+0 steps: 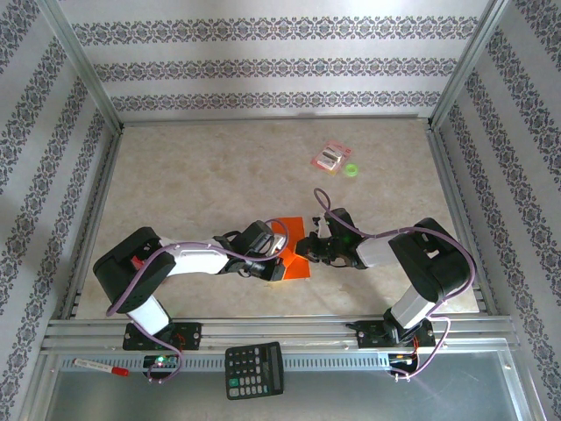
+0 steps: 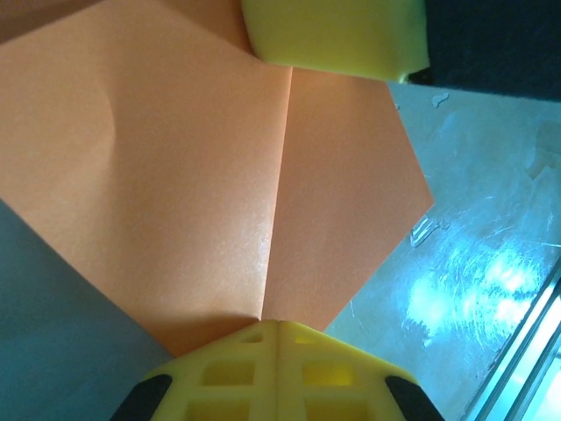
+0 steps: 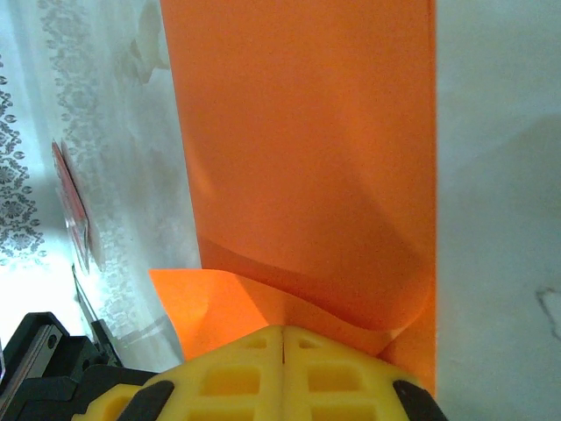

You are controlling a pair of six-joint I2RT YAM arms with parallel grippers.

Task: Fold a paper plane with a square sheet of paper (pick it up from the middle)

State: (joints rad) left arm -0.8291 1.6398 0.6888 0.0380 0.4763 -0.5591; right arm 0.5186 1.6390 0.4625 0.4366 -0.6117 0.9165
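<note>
The square sheet of paper (image 1: 295,235) is bright orange, partly folded, and lies on the table between my two grippers. In the left wrist view the sheet (image 2: 193,193) shows a straight centre crease. My left gripper (image 2: 279,323) is shut, its tips resting on the near edge at that crease. Yellow fingers (image 2: 333,39) of the right gripper sit on the sheet's far side. In the right wrist view a flap of the sheet (image 3: 307,158) bulges upward, and my right gripper (image 3: 282,328) is shut on its folded edge. From above, the left gripper (image 1: 280,255) and right gripper (image 1: 306,250) nearly meet. A paper plane is out of view.
A small pink-red packet (image 1: 331,157) and a green disc (image 1: 351,170) lie at the back right. A black calculator (image 1: 254,369) and a red-capped pen (image 1: 101,367) rest on the front metal ledge. Metal rails (image 1: 263,329) and patterned walls close the table in.
</note>
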